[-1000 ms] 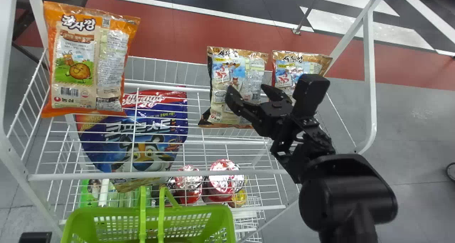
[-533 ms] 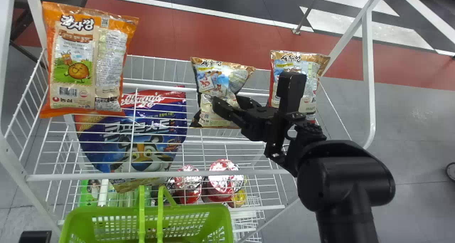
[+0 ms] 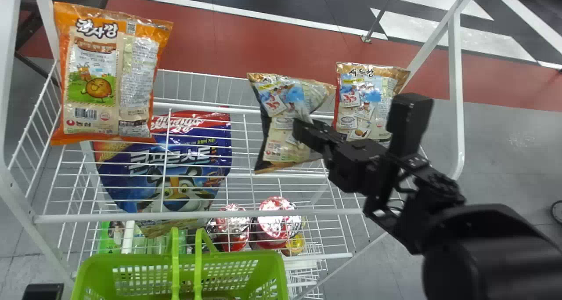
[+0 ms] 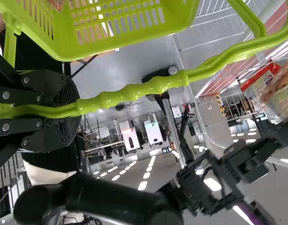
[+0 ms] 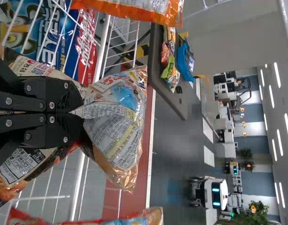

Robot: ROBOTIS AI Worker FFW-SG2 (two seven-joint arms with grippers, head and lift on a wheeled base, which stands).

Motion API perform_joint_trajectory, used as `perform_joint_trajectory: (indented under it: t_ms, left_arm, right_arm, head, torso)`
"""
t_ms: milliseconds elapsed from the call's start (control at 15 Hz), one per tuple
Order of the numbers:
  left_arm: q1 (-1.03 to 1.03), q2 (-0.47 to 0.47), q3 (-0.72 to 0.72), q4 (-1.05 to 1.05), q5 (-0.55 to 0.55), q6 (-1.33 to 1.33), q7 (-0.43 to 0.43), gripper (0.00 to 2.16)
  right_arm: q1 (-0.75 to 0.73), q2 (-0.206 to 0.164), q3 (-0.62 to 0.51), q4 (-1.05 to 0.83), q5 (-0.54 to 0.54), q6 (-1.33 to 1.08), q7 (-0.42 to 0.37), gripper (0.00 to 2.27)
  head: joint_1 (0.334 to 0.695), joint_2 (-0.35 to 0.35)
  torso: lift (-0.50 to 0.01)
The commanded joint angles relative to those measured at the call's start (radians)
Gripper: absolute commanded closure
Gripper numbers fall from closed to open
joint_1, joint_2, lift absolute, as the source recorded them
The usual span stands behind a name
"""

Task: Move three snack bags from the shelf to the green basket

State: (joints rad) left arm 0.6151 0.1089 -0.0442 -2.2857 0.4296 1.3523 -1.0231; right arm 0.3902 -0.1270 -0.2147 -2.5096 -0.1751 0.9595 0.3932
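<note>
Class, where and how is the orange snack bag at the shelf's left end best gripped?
Probably pinch the right side edge of the orange snack bag near mid-height, one finger in front, one behind, coming from the right. It stands upright with its broad face forward; its left edge sits near a white shelf post, while its right faces open space.

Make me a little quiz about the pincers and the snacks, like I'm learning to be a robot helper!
1. Pick one. The right pincer squeezes its snack bag:
a) along the very top edge
b) around the middle
c) along the very bottom edge

2. True or false? The left pincer grips the handle of the green basket.

3. Fill in the colour. The leftmost snack bag on the shelf has bright ____ edges.

Key: 1 b; 2 true; 3 orange.
</note>
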Motion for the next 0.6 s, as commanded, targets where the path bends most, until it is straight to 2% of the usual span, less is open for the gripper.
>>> perform_joint_trajectory:
  t_ms: [0, 267, 400, 533]
  left_arm:
    - [0.0, -0.001, -0.002, -0.001, 0.0, 0.0, 0.0, 1.95]
    - [0.0, -0.003, -0.002, -0.001, 0.0, -0.003, 0.0, 1.95]
    - [0.0, -0.005, -0.002, -0.001, 0.0, -0.003, 0.0, 1.95]
    - [0.0, -0.006, -0.002, -0.001, -0.002, -0.003, 0.0, 1.95]
  right_arm:
    - [0.065, 0.001, -0.074, -0.147, -0.06, 0.206, 0.016, 2.24]
    - [0.13, 0.027, -0.155, -0.313, -0.083, 0.595, 0.116, 2.24]
    - [0.173, 0.052, -0.198, -0.36, -0.121, 0.613, 0.185, 2.24]
    - [0.2, 0.056, -0.218, -0.382, -0.172, 0.613, 0.231, 2.24]
  head:
    - [0.695, -0.35]
    - [0.695, -0.35]
    - [0.695, -0.35]
    - [0.695, -0.35]
  torso:
    - [-0.048]
    - [-0.048]
    - [-0.048]
    - [-0.048]
